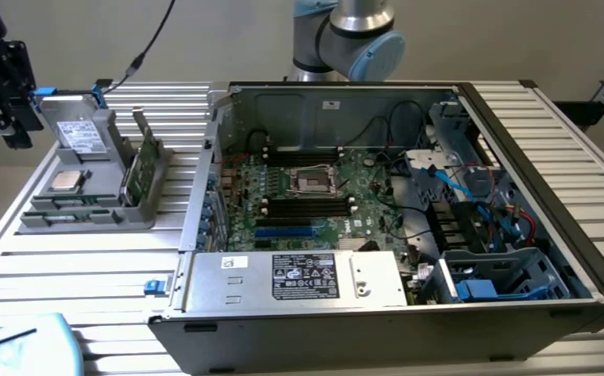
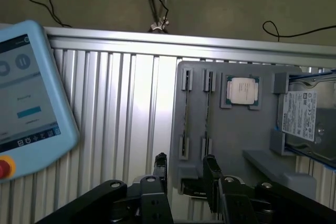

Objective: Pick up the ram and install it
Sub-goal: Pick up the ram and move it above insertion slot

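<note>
Two green ram sticks stand on edge in a grey holder (image 1: 72, 215) on the table, at the exterior view's left. A green expansion card rises beside the open computer case. In the wrist view the sticks show edge-on as thin lines, one ram stick (image 2: 186, 109) and another (image 2: 207, 109) side by side in the holder (image 2: 262, 140). My black gripper (image 1: 9, 117) hangs above and beyond the holder's far end, clear of it. The gripper (image 2: 185, 169) is open, with nothing between its fingers (image 2: 210, 167).
The holder also carries a processor chip (image 2: 241, 90) and a grey drive with a white label (image 2: 299, 116). The open case (image 1: 552, 157) shows the motherboard's black slots with white clips (image 1: 304, 207). A teach pendant (image 2: 26, 93) lies on the slatted table.
</note>
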